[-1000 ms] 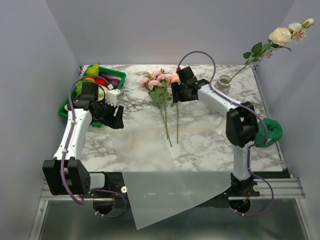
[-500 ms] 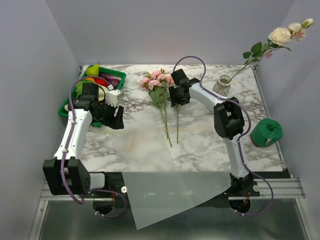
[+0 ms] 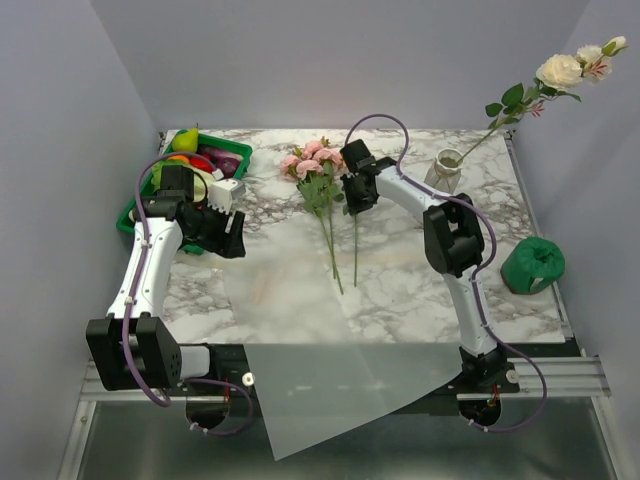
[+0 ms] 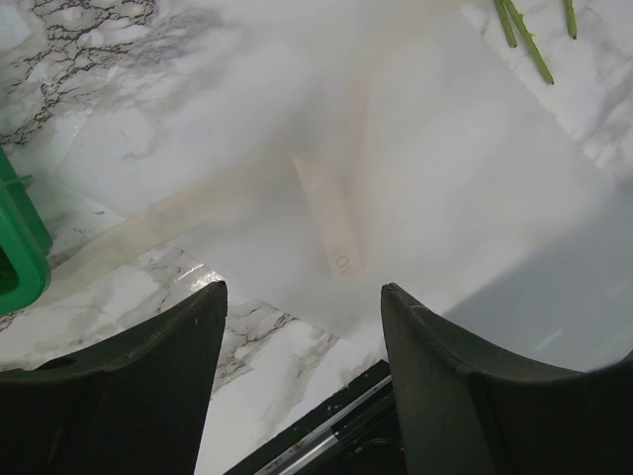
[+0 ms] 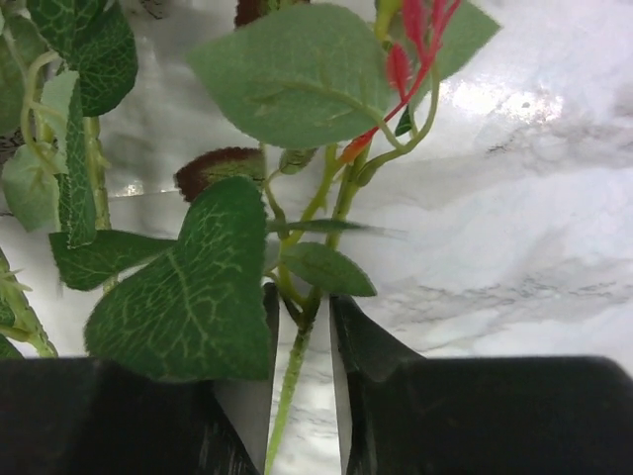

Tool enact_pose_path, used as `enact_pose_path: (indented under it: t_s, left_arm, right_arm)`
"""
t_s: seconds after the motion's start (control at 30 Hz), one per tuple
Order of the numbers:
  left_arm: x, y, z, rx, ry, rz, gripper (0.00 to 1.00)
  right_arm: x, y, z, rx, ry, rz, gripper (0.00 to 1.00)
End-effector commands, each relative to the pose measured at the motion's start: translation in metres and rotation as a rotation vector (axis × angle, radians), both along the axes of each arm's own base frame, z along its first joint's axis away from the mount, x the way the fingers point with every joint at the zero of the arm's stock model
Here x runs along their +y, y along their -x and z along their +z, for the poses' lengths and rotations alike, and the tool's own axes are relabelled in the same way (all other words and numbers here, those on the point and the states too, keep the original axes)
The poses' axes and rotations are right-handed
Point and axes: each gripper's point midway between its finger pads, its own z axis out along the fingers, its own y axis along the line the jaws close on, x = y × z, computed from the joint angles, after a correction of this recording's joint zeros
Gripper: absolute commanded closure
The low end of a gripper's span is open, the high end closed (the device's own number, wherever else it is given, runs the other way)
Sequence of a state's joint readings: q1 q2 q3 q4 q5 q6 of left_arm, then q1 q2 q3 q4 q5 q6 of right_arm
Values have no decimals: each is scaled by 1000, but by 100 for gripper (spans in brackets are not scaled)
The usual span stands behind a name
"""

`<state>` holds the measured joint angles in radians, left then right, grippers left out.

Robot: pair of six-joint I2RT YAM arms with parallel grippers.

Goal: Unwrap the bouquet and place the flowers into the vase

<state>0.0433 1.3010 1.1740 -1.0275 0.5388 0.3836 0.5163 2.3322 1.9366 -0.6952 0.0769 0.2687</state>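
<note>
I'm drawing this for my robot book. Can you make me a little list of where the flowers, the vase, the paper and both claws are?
Vase: standing at the back right, one cream flower leaning out of it
Loose flowers: pink bunch lying flat in the middle, stems pointing to the front
Paper: spread flat, hanging off the front
Right claw: slightly open around one stem
Left claw: open, empty, above the paper
Tray: green, back left

Right arm in the way over bare table [image 3: 410, 285] between the flowers [image 3: 320, 180] lying mid-table and the green pouch [image 3: 533, 264] at right; obstacles: green tray [image 3: 232, 150] far left, vase [image 3: 447, 168] with leaning stem far right, paper sheet [image 3: 320, 340] across near centre.
</note>
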Motion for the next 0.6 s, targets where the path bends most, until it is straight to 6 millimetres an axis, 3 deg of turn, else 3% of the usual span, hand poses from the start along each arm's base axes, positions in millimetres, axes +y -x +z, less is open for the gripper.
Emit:
enact_pose_path:
  t_s: [0.0, 0.07, 0.2, 0.43, 0.57]
  left_arm:
    - [3, 4, -1, -2, -10, -4, 28]
    - [4, 4, -2, -1, -13, -3, 28]
    - [4, 3, 1, -5, -8, 0, 28]
    - [3, 5, 4, -11, 0, -3, 28]
    - [3, 7, 4, -14, -1, -2, 28]
  right_arm:
    - [2, 0, -13, 15, 8, -16, 77]
    - [3, -1, -7, 4, -2, -24, 82]
    - [4, -10, 28, -69, -24, -36, 87]
    - [1, -29, 140, -283, -70, -36, 92]
    - [-5, -30, 220, -437, -112, -20, 93]
